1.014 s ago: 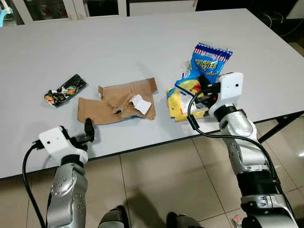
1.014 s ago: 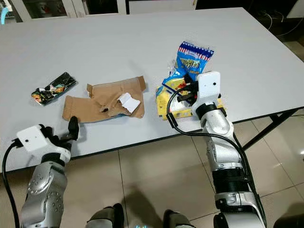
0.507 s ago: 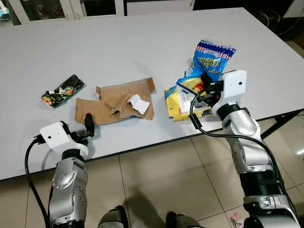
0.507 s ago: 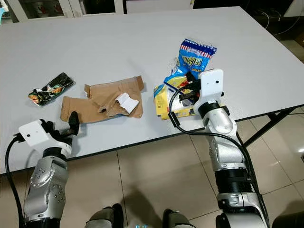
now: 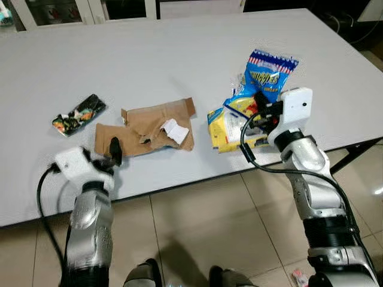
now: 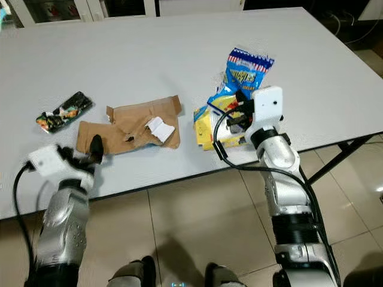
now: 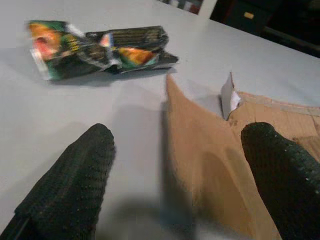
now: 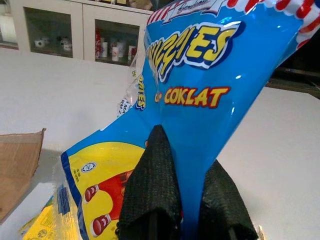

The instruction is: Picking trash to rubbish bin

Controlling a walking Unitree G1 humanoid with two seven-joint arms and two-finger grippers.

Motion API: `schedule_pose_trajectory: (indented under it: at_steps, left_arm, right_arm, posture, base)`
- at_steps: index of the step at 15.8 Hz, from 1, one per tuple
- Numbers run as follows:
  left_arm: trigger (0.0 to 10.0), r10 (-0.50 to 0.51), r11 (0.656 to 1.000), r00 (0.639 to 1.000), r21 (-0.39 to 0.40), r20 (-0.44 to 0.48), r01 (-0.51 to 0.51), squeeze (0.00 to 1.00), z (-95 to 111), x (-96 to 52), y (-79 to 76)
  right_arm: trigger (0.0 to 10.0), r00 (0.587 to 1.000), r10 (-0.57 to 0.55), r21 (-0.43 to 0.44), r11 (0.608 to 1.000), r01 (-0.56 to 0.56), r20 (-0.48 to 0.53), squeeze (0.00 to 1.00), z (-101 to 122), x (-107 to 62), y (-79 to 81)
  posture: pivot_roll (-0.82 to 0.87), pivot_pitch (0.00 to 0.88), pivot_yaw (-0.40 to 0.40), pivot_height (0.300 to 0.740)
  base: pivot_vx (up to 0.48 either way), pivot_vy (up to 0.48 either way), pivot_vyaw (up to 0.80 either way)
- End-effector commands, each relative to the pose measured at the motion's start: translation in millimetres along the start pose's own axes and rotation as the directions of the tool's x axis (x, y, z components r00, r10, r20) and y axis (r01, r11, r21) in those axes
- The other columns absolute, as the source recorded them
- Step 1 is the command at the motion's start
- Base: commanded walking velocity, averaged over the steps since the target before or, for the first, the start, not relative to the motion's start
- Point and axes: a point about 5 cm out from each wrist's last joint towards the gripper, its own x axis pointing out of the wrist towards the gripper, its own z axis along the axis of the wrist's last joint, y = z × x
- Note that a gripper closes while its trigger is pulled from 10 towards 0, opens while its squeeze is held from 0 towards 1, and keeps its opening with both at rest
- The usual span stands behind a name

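In the left eye view, the grey table [image 5: 149, 54] carries four pieces of trash: one blue snack bag [image 5: 264, 76], one yellow wrapper [image 5: 226, 127] lying partly under it, one torn brown paper piece [image 5: 146, 127] with a small white scrap [image 5: 176, 131] on it, and one dark green wrapper [image 5: 79, 113] at the robot's left. There are two silver arms. The right gripper [image 5: 261, 109] is at the lower part of the blue snack bag, above the yellow wrapper, near the table's front edge. The left gripper [image 5: 115, 149] is at the left end of the brown paper piece, low over the table.

In the right eye view the same four pieces of trash are seen. The dark green wrapper [image 6: 64, 112] lies apart from the brown paper piece [image 6: 128, 128], and the left gripper [image 6: 96, 147] stands at the near left edge of the paper.

In the left wrist view, the two black fingers [image 7: 70, 185] of the left gripper are spread wide. One finger is over the bare table and the other is over the brown paper piece [image 7: 220, 165], so the paper's edge lies between them. They hold nothing. The dark green wrapper [image 7: 100, 47] lies further on, beyond the fingers.

In the right wrist view, the two fingers [image 8: 152, 185] of the right gripper are pressed close, and the blue snack bag [image 8: 210, 95] is pinched between them, one finger on each side of its foil. The bag stands up from the fingers. The yellow wrapper [image 8: 40, 225] and a corner of the brown paper piece [image 8: 17, 165] are seen beside it.
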Motion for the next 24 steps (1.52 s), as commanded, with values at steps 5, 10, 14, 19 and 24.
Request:
schedule_pose_trajectory:
  at_steps: [5,10,14,19,24]
  left_arm:
    - [0.0,-0.055,0.998,0.996,0.021,-0.068,0.056,0.00,-21.4,0.7,-7.5]
    - [0.0,-0.060,0.998,0.997,0.030,-0.057,0.062,0.00,-23.1,1.1,-4.1]
    - [0.0,-0.066,0.997,0.997,0.033,-0.045,0.068,0.00,-22.4,3.0,-4.2]
    - [0.0,-0.076,0.996,0.997,0.048,-0.027,0.078,0.00,-20.4,4.2,-6.7]
    - [0.0,-0.089,0.993,0.996,0.078,-0.006,0.089,0.00,-16.9,5.4,-9.3]
  right_arm:
    - [0.0,1.000,-0.027,0.010,1.000,0.027,-0.003,0.00,0.9,-7.1,-6.5]
    - [0.0,1.000,-0.025,0.012,1.000,0.025,-0.003,0.00,1.1,-6.9,-5.6]
    - [0.0,1.000,-0.026,0.012,1.000,0.026,-0.002,0.00,0.8,-5.8,-5.5]
    - [0.0,1.000,-0.027,0.011,1.000,0.027,-0.001,0.00,0.9,-5.8,-5.3]
    - [0.0,1.000,-0.027,0.010,1.000,0.027,-0.003,0.00,0.4,-5.4,-5.2]
  posture:
    - [-0.13,0.209,-0.025,0.740]
    - [-0.12,0.204,-0.026,0.740]
    - [-0.13,0.197,-0.023,0.740]
    - [-0.13,0.195,-0.023,0.740]
    - [-0.13,0.195,-0.025,0.740]
  base:
    - [0.000,0.000,0.00]
    - [0.000,0.000,0.00]
    - [0.000,0.000,0.00]
    - [0.000,0.000,0.00]
    - [0.000,0.000,0.00]
